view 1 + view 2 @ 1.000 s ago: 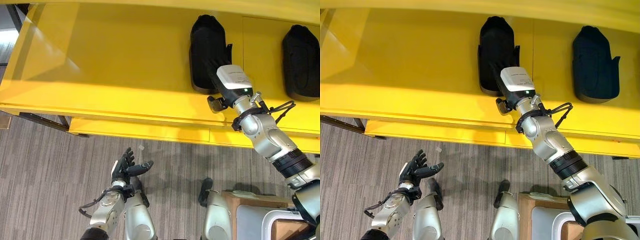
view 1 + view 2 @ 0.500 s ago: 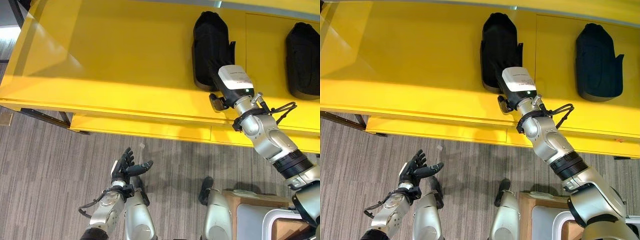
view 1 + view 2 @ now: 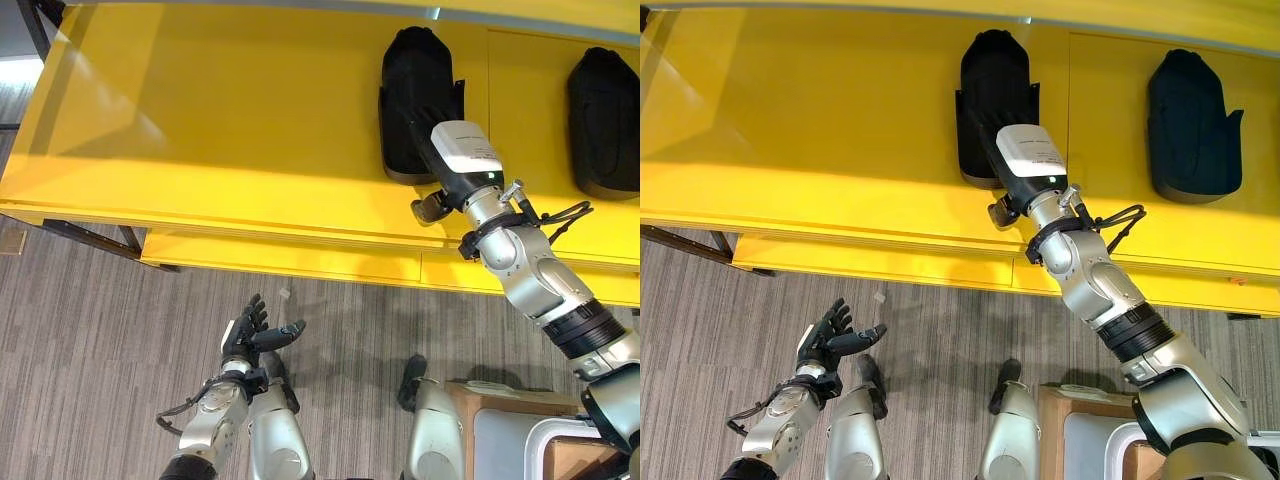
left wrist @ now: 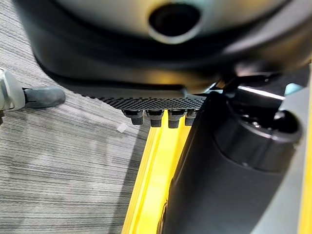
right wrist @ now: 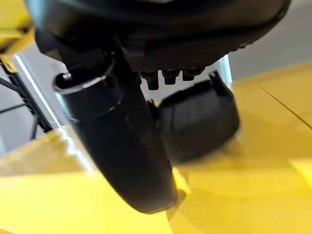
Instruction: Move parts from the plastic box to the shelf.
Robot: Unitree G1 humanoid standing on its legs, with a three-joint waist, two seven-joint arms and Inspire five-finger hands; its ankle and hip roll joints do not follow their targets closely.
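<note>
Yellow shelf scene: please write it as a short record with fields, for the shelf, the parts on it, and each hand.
shelf: yellow shelf, seen from above
parts on shelf: two black parts, left black part and right black part, lying apart
right hand: right hand reaches over the shelf at the left black part; grip cannot be told
left hand: left hand low over the grey floor, fingers spread, holding nothing

Right hand (image 5: 161, 53): fingers largely concealed behind its own wrist housing in both eye views; in the right wrist view the fingertips (image 5: 168, 76) show but contact with the near black part (image 3: 415, 100) cannot be determined. That part's lower right side is covered by the hand. The second black part (image 3: 603, 120) is cut off at the picture's right edge in the left eye view. The yellow shelf (image 3: 200, 130) runs off the top and right edges. The near part's outline is blurred in the right wrist view.
</note>
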